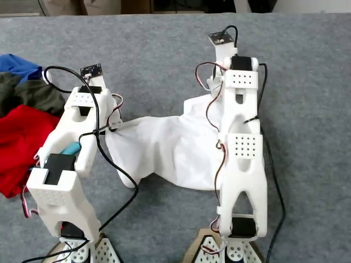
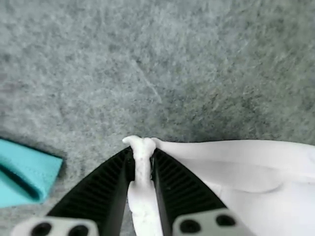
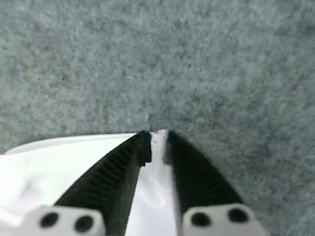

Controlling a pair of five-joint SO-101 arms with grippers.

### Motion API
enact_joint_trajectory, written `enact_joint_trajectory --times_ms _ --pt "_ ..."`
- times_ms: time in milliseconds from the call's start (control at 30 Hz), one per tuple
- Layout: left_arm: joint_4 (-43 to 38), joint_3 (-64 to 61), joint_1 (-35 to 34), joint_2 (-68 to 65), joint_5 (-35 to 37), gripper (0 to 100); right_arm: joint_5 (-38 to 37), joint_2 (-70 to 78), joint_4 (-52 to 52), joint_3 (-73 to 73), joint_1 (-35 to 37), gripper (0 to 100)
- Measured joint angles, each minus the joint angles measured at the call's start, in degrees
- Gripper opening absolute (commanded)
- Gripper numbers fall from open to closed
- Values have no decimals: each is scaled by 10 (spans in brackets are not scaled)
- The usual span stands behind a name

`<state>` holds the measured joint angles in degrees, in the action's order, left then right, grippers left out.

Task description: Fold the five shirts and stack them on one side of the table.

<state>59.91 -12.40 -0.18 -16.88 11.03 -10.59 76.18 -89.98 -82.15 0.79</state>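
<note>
We see a crumpled white cotton shirt (image 1: pixel 170 148) lying in the middle of the grey felt-covered tabletop (image 1: pixel 153 49), spread between the two arms. The left claw (image 2: pixel 141 153) is closed on a bunched fold at one edge of that shirt. The fabric is squeezed between its black ribbed jaws and pokes out just past their tips. The right claw (image 3: pixel 158 143) is closing on a thin edge at the opposite side of the same shirt, low against the tabletop.

At the left side of the tabletop we find a red shirt (image 1: pixel 22 137), a dark olive shirt (image 1: pixel 30 94) and a blue shirt (image 1: pixel 19 63). They lie crumpled in a loose heap, each touching the next. A turquoise cloth (image 2: pixel 24 169) lies near the left claw, apart from the white shirt. In the high view it peeks out (image 1: pixel 70 148) from under the left arm.
</note>
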Motion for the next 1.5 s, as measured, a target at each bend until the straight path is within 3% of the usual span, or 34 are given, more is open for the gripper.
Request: enact_joint_trajectory --times_ms 333,567,867,1167,1300,1500 --pt "0 0 0 0 0 18 1 0 -10 -3 -9 5" --pt "18 37 -4 -1 9 18 0 -27 -83 -96 -11 5" --pt "164 244 -17 60 11 18 0 -283 -110 -107 -11 5" --pt "333 440 18 160 11 18 -33 -573 -110 -113 -10 5" --pt "377 539 33 207 -1 18 -69 -680 -110 -113 -16 5" --pt "399 658 33 291 -47 18 -78 -797 -111 -114 -90 5"
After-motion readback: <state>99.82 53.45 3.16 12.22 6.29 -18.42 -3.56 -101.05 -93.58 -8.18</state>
